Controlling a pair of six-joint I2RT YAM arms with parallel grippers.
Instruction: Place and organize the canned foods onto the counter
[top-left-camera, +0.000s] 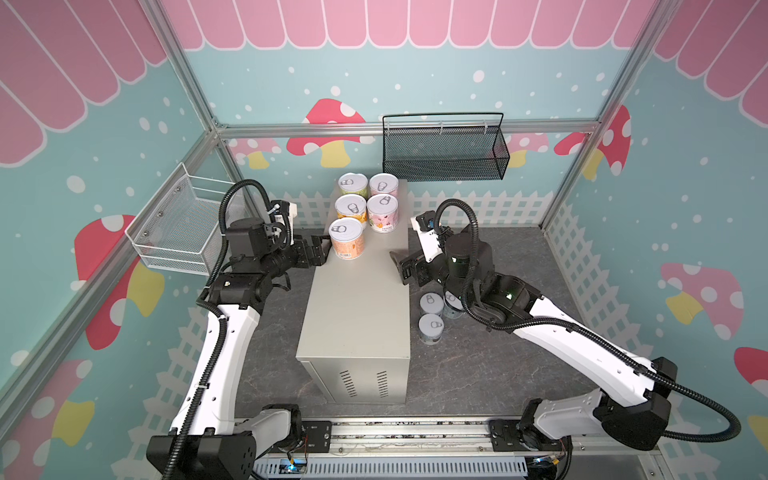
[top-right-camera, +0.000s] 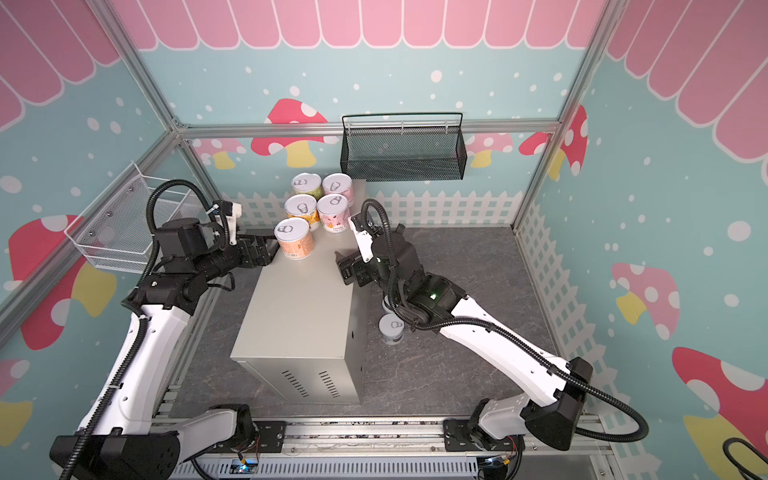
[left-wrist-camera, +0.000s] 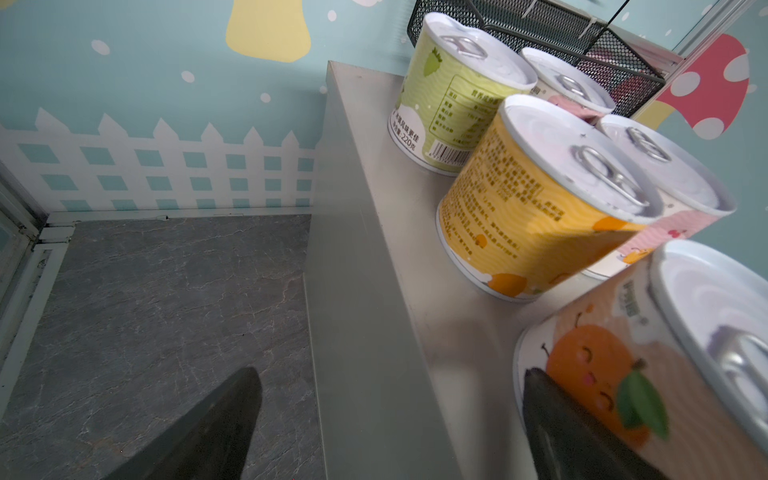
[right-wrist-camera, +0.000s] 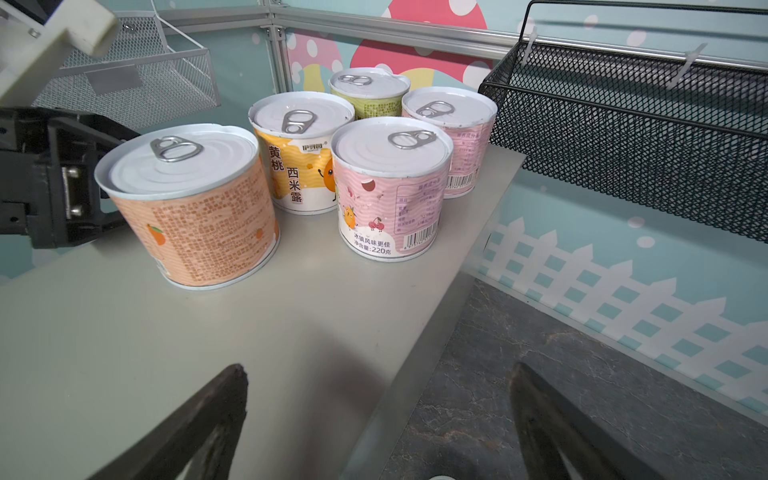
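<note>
Several canned foods stand upright at the far end of the counter (top-left-camera: 357, 307): green (top-left-camera: 352, 185), two pink (top-left-camera: 383, 212), yellow (top-left-camera: 351, 210) and, nearest, orange (top-left-camera: 347, 237). Light blue cans (top-left-camera: 431, 328) stand on the floor by the counter's right side, one partly hidden under my right arm. My left gripper (top-left-camera: 322, 249) (left-wrist-camera: 390, 374) is open and straddles the counter's left edge, with one finger right beside the orange can (left-wrist-camera: 623, 374). Nothing is between its fingers. My right gripper (top-left-camera: 399, 262) (right-wrist-camera: 380, 370) is open and empty over the counter's right edge.
A black mesh basket (top-left-camera: 444, 145) hangs on the back wall just behind the cans. A white wire basket (top-left-camera: 183, 224) hangs on the left wall behind my left arm. The counter's near half is bare. Dark stone floor (top-left-camera: 519, 365) surrounds the counter.
</note>
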